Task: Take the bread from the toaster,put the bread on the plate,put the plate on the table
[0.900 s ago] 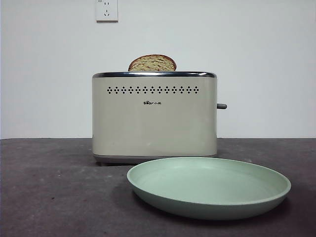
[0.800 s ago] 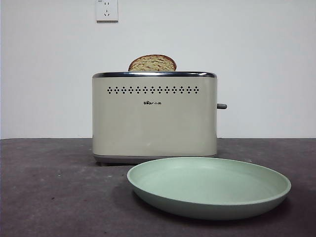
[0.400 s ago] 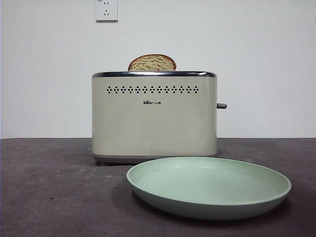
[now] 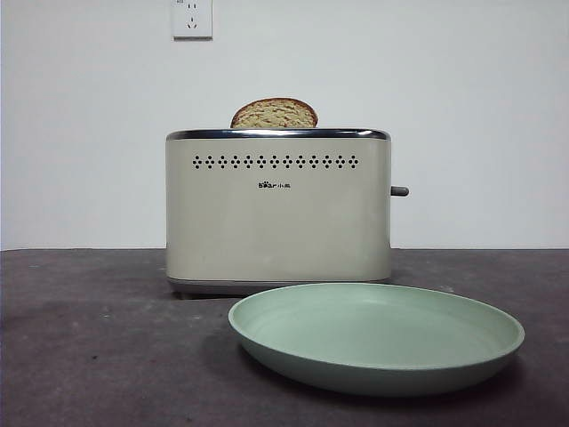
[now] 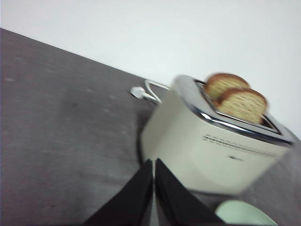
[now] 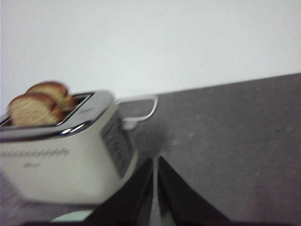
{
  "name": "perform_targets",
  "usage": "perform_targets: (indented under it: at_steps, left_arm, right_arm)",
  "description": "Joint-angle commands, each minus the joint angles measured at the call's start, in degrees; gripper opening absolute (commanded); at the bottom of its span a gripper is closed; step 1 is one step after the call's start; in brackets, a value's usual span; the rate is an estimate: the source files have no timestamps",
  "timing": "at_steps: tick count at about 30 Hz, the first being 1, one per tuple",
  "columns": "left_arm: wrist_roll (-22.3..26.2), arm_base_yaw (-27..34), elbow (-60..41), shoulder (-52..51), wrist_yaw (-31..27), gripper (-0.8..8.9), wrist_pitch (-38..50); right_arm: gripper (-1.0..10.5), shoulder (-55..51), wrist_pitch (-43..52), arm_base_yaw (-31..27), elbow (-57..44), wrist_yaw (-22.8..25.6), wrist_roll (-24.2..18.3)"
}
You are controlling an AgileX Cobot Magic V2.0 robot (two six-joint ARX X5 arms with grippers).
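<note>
The cream toaster (image 4: 277,213) stands on the dark table (image 4: 89,338), with the domed top of a bread slice (image 4: 274,114) showing above its rim. The wrist views show two slices in the slots, in the left wrist view (image 5: 242,104) and the right wrist view (image 6: 30,109). The empty pale-green plate (image 4: 373,334) lies on the table in front of the toaster. My left gripper (image 5: 154,162) is shut and empty, off to one side of the toaster (image 5: 197,141). My right gripper (image 6: 154,160) is shut and empty, off the lever end of the toaster (image 6: 61,165). Neither gripper shows in the front view.
A white power cable (image 5: 150,89) lies on the table behind the toaster; it also shows in the right wrist view (image 6: 141,106). A white wall with a socket (image 4: 192,18) stands behind. The grey lever (image 4: 399,191) juts from the toaster's right end.
</note>
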Motion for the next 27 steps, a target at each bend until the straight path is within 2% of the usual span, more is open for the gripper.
perform_targets:
  at_steps: [1,4,6,11,17,20,22,24,27]
  left_arm:
    - [6.2,0.1,5.2,4.3,3.4,0.07,-2.9]
    - [10.3,-0.1,10.2,9.1,8.0,0.07,-6.5]
    - [12.1,-0.6,12.9,11.7,10.7,0.07,-8.4]
    - [15.4,-2.8,17.4,16.3,14.1,0.07,-12.9]
    - [15.7,-4.4,18.8,17.9,14.1,0.18,-14.0]
    - [15.7,-4.4,18.8,17.9,14.1,1.43,-14.0]
    - [15.7,-4.4,18.8,17.9,14.1,3.05,-13.7]
    - [15.7,-4.5,18.8,17.9,14.1,4.04,-12.9]
    - [15.7,-4.9,18.9,18.4,14.1,4.17,-10.7]
  right_arm:
    - [0.0,4.0,-4.0,0.0,5.5,-3.3,-4.7]
    - [0.1,9.3,-11.2,0.1,11.8,-8.1,-9.2]
    - [0.1,12.1,-16.2,0.5,15.4,-9.6,-12.3]
    - [0.1,17.0,-26.2,2.6,22.1,-10.0,-18.4]
    - [0.1,18.3,-28.1,4.3,23.6,-9.9,-18.8]
    - [0.8,18.3,-28.1,4.3,23.6,-9.8,-18.7]
    - [2.2,18.3,-28.1,4.3,23.6,-8.7,-17.7]
    - [3.5,18.3,-28.2,4.3,23.6,-6.8,-16.4]
    - [3.5,18.3,-28.4,4.3,23.6,-6.7,-16.3]
